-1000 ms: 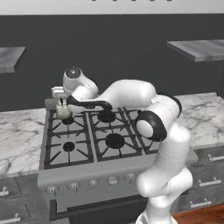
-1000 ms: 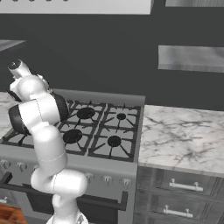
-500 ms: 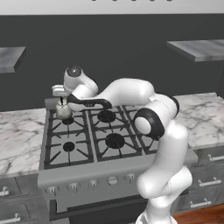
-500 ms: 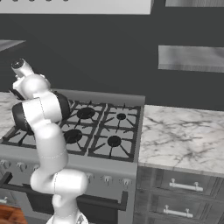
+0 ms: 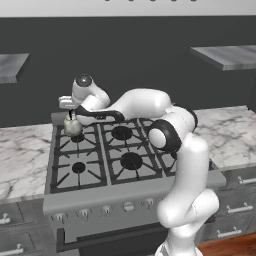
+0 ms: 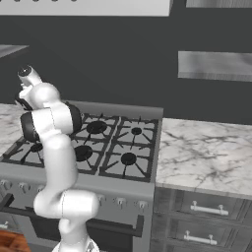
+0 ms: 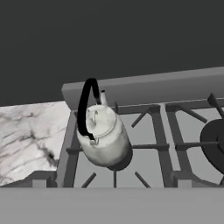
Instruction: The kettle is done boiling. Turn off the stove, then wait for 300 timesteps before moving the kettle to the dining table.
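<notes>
The small silver kettle [image 5: 72,128] with its thin black handle stands upright on the back-left burner of the stove [image 5: 131,190]. My gripper [image 5: 67,107] hovers just above the handle, open and holding nothing. In the hand view the kettle [image 7: 104,138] sits below and a little left of centre on the black grate, apart from the hand, with the stove's back rim [image 7: 153,85] behind it. The front knobs [image 5: 107,210] line the stove's face. From the right base view, the arm stretches over the stove [image 6: 101,180] toward its far left corner. The dining table is out of view.
Marble counters flank the stove on the left [image 5: 22,155] and right [image 5: 225,135]. Grey drawers [image 6: 204,216] sit under the right counter. A wall shelf [image 5: 225,55] hangs at the upper right. A dark wall closes off the back.
The hand has shifted only slightly above the kettle. The kettle has stayed on its burner and the jaws have stayed open.
</notes>
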### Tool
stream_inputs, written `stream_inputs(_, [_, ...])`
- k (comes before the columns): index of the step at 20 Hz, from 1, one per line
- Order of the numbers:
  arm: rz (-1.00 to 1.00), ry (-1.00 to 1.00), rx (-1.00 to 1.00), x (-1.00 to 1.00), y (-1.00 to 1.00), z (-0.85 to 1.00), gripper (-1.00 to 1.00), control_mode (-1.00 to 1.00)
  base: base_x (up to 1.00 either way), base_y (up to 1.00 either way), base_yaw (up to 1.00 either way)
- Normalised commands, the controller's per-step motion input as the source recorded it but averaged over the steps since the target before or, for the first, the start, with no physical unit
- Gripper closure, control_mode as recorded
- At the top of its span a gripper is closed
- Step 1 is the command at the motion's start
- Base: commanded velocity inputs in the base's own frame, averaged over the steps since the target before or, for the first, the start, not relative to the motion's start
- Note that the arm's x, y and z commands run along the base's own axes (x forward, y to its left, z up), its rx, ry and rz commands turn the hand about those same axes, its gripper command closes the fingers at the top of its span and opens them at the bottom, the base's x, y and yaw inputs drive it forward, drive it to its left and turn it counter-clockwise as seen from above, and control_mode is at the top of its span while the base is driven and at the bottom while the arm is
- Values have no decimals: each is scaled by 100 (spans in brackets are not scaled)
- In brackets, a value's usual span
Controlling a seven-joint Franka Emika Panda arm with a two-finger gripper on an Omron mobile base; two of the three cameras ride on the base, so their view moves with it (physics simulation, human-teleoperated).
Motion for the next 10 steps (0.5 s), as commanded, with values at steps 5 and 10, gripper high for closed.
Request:
stream_inputs(5, [0, 5, 0, 36, 22, -8, -100, -100, 0, 0, 0])
stream_inputs(10, [0, 5, 0, 34, 20, -7, -100, -100, 0, 0, 0])
